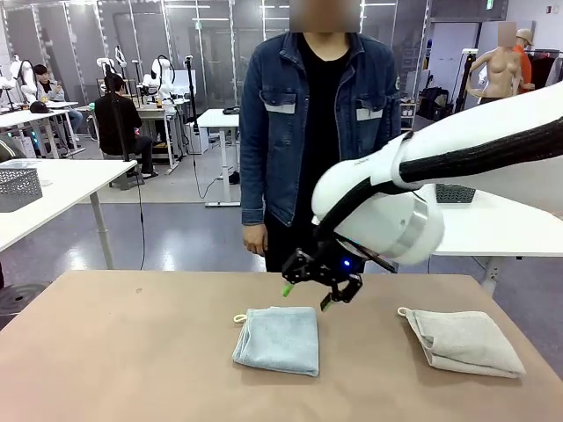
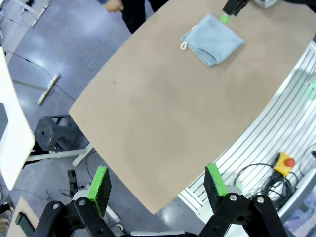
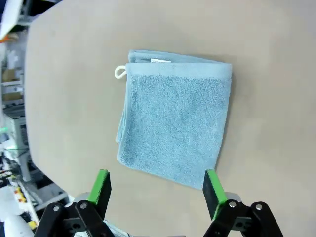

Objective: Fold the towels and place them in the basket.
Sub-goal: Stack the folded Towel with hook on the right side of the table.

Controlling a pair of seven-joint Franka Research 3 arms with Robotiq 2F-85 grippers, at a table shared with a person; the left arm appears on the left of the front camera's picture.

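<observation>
The folded pale blue terry-cloth towel (image 3: 174, 118) is seen at frame centre, directly beyond the right gripper (image 3: 157, 186), whose jaws are spread wide and empty; the left gripper (image 2: 157, 186), equally open, is placed well apart from it

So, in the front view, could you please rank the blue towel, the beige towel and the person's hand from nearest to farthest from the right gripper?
From the right gripper, jaws open:
1. Blue towel, just below, left of it.
2. Person's hand, behind, to the left.
3. Beige towel, off to the right.
</observation>
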